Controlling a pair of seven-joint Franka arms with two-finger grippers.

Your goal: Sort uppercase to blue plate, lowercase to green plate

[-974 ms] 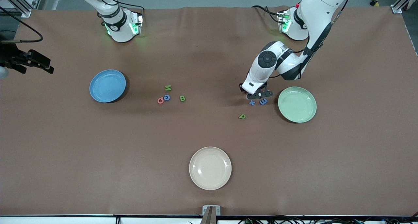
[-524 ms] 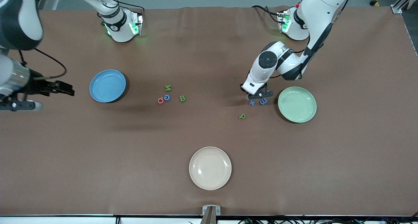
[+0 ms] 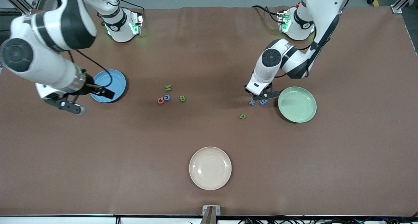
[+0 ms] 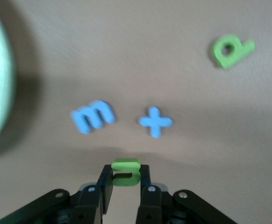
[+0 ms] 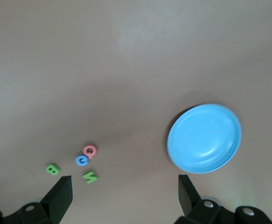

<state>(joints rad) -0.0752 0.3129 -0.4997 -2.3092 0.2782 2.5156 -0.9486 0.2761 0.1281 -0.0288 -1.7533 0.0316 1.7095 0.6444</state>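
Between the left claw (image 4: 125,183) fingers sits the gripped green u (image 4: 125,171); right claw (image 5: 124,191) open.

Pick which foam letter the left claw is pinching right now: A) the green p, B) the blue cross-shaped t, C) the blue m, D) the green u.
D: the left wrist view shows the left claw shut on the green u, while the blue m, the blue t and the green p lie loose on the table.
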